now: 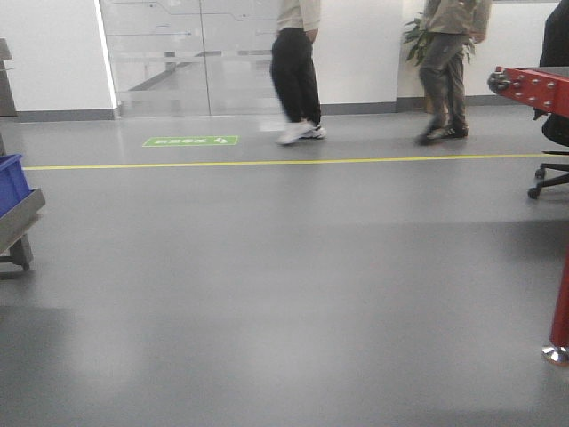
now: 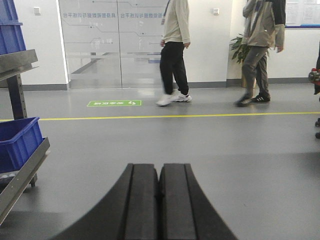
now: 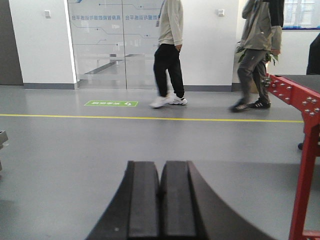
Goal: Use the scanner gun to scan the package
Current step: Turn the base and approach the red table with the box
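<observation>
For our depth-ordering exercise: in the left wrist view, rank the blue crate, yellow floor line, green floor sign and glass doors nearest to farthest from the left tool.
From the left tool:
1. Blue crate, at left.
2. Yellow floor line, across mid-floor.
3. Green floor sign, beyond line.
4. Glass doors, back wall.

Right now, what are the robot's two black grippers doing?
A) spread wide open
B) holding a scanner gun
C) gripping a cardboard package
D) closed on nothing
D: in the wrist views the left gripper and the right gripper each show their black fingers pressed together with nothing between them, and only the grey floor lies ahead.
</observation>
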